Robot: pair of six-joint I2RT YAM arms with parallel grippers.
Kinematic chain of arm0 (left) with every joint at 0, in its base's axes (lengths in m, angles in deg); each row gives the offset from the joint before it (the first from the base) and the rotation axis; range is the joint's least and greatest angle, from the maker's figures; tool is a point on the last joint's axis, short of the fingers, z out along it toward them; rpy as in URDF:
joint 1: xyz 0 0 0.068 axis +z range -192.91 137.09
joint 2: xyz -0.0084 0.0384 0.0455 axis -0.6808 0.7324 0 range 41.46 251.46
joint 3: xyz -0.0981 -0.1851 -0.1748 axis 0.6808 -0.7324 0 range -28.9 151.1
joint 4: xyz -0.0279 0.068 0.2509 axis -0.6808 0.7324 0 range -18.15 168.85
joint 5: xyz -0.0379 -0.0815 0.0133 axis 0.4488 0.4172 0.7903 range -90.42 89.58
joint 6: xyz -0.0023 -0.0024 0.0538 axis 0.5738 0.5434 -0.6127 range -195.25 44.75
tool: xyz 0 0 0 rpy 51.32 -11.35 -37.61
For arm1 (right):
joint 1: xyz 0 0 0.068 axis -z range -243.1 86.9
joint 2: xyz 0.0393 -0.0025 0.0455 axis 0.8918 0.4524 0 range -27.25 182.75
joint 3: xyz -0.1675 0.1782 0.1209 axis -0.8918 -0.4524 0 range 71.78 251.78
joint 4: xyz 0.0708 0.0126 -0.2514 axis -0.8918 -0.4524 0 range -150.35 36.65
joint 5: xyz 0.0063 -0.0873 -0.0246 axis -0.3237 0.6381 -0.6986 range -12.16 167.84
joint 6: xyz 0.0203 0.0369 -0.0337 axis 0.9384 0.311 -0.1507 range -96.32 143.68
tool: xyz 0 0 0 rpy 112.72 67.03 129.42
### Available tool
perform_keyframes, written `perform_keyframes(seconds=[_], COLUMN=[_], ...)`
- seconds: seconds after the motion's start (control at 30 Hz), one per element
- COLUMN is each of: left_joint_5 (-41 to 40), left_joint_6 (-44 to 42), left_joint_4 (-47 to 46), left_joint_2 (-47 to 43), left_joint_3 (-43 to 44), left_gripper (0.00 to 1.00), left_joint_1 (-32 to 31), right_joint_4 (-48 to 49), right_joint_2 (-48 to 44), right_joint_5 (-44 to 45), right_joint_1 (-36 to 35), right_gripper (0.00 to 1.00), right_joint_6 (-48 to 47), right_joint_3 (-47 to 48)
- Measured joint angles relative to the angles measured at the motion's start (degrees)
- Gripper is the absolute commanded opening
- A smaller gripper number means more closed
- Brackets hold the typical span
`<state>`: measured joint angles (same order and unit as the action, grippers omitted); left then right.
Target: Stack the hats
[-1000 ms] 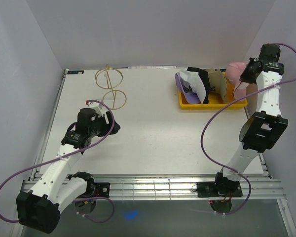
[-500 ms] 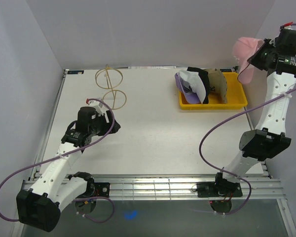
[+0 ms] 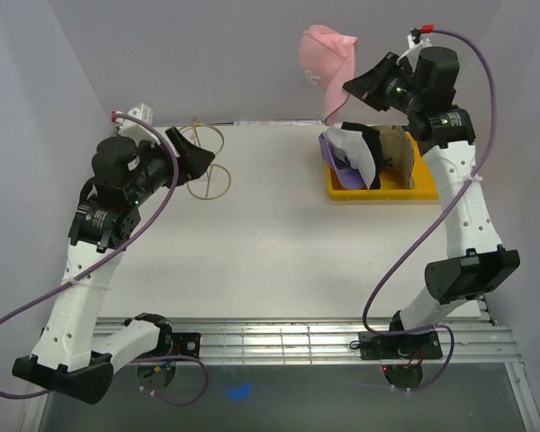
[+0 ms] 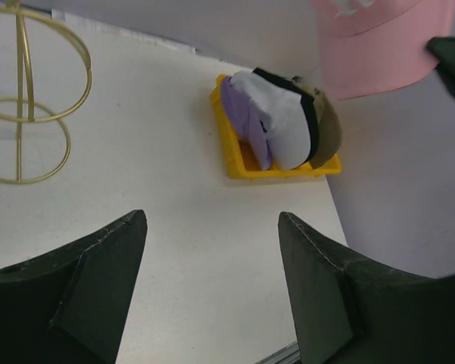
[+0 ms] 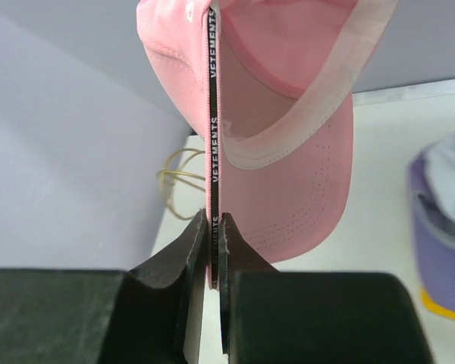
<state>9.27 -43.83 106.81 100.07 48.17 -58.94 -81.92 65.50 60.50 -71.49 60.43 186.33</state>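
My right gripper (image 3: 349, 90) is shut on the edge of the pink hat (image 3: 328, 58), which hangs high in the air behind the tray's left end. In the right wrist view the fingertips (image 5: 214, 220) pinch the pink hat's (image 5: 288, 114) lettered band. The purple hat (image 3: 333, 160), white hat (image 3: 355, 153), black hat (image 3: 374, 148) and tan hat (image 3: 398, 151) stand on edge in the yellow tray (image 3: 378, 193). My left gripper (image 3: 198, 155) is open and empty, raised by the gold stand; its fingers (image 4: 212, 216) frame bare table.
A gold wire stand (image 3: 204, 157) with two rings sits at the back left of the white table, also seen as the stand (image 4: 30, 98) in the left wrist view. Grey walls close the back and both sides. The yellow tray (image 4: 235, 163) lies near the right wall.
The right arm swung the pink hat up and leftward from beside the tray's right end. The left arm rose and moved back toward the gold stand, still open.
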Motion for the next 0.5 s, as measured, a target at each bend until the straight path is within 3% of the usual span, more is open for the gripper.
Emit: perform_keyframes(seconds=[0.27,0.5], left_joint_5=[-0.5,-1.4], left_joint_6=[5.8,9.6], left_joint_4=[3.4,5.0], left_joint_2=[4.2,3.7], left_joint_3=[20.0,25.2], left_gripper=[0.80,0.80], left_joint_1=[0.0,0.0], right_joint_4=[19.5,42.5], right_joint_2=[4.8,14.1], right_joint_5=[-1.8,-1.4], right_joint_1=[-14.1,-21.7], right_gripper=[0.08,0.08], right_joint_6=[11.8,26.5], right_joint_3=[-5.9,-8.3])
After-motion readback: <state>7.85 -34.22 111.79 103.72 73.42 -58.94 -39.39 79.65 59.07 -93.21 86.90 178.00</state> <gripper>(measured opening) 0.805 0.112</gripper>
